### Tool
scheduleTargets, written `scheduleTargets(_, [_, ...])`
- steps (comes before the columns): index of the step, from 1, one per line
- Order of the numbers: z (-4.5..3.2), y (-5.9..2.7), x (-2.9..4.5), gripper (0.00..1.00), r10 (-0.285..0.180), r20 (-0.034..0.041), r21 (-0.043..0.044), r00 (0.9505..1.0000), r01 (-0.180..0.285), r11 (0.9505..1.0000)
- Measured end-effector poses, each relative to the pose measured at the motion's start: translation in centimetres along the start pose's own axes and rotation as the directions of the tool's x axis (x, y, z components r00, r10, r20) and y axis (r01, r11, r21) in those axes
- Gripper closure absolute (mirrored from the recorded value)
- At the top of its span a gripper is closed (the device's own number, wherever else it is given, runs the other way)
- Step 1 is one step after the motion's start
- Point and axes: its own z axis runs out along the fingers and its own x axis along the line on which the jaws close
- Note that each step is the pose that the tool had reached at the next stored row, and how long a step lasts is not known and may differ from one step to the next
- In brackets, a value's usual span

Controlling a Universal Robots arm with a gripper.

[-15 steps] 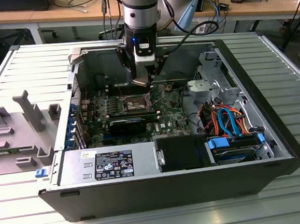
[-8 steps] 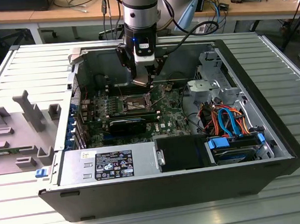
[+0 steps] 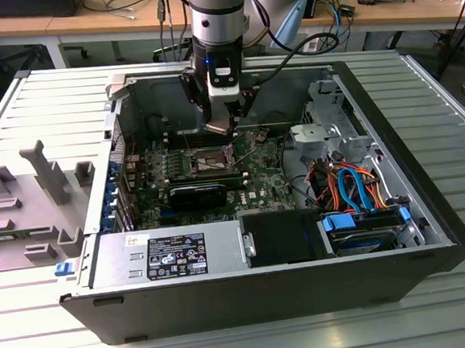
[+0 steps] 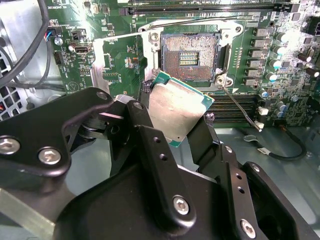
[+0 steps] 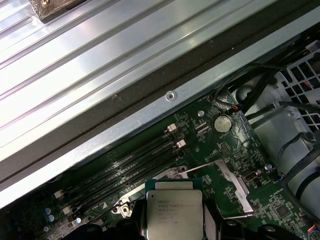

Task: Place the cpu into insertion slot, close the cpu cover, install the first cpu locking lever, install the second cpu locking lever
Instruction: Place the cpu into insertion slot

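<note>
the open computer case (image 3: 226,299) walls in everything around the insertion slot (image 4: 189,59). the green circuit board (image 4: 75,75) spreads out on all sides of the slot, with long black memory slots (image 5: 125,165) running just beside it. my gripper (image 4: 175,117) hangs over the slot's near edge, its two black fingers (image 4: 150,135) pinching the cpu (image 4: 177,107) by opposite sides. the cpu cover (image 5: 235,187) stands swung open at one side of the slot, so the slot lies bare with its contacts showing. the cpu, silvery top toward my cameras in both wrist views, sits tilted just short of the slot and apart from it. a thin wire lever (image 4: 240,107) juts from the slot's corner.
</note>
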Motion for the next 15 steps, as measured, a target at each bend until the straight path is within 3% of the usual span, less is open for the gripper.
scheduleTargets(15, [0.01, 0.00, 0.00, 0.45, 0.009, 0.0003, -0.0001, 1.0000, -0.009, 1.0000])
